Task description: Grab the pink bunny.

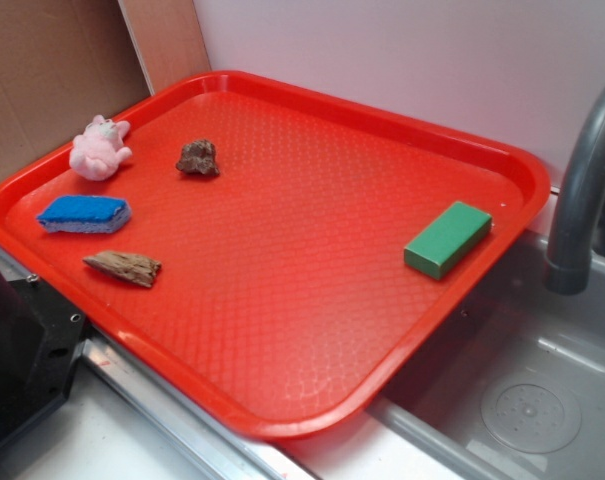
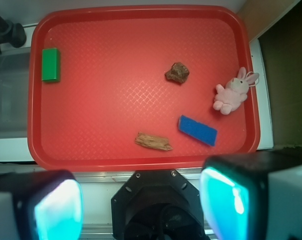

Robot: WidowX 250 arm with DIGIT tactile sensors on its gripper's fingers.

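Gripper point(image 2: 141, 205): you see its fingers spread wide, gripping nothing, above the tray's near edge.
Bunny point(image 1: 100, 147): lies in your tray point(image 1: 312, 300) corner, near the rock point(image 1: 198, 158) and sponge point(image 1: 84, 213).

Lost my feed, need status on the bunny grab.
Gripper open, high above tray. Pink bunny untouched near tray edge. Blue sponge nearby, not blocking.
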